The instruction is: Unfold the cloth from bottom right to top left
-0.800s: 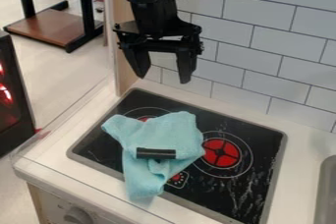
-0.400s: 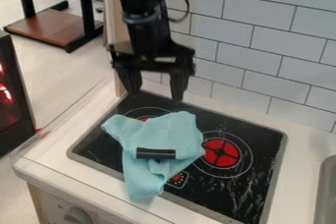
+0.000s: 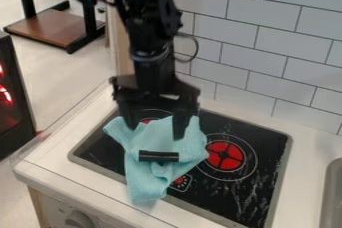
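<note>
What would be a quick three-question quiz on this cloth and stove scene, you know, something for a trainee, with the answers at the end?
1. Multiple choice: where is the black bar?
A) Under the cloth
B) On top of the cloth
C) On the counter, beside the stove

2. True or false: the fingertips of the pincer are pressed together.

3. Fill in the blank: the burner just right of the cloth in the picture is black and ____.

Key: 1 B; 2 false; 3 red.
</note>
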Controlling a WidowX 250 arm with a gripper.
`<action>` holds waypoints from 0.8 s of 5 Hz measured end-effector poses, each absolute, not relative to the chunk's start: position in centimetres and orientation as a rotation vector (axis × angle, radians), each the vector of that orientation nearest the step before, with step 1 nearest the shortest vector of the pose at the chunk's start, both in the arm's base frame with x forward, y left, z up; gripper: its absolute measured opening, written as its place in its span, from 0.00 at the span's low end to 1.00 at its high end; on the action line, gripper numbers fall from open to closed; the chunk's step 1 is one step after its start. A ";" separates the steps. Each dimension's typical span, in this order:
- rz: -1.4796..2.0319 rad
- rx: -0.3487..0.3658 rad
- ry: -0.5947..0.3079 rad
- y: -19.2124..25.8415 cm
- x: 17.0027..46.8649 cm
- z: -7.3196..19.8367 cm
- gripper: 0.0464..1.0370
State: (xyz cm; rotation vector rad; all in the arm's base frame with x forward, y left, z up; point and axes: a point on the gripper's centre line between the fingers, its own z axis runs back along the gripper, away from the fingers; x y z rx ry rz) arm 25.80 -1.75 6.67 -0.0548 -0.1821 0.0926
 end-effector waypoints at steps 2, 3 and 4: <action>-0.096 0.008 -0.185 -3.4 24.4 4.6 0.96; -0.164 0.047 -0.173 -4.0 24.4 3.6 0.96; -0.181 0.073 -0.159 -3.7 24.6 2.8 0.96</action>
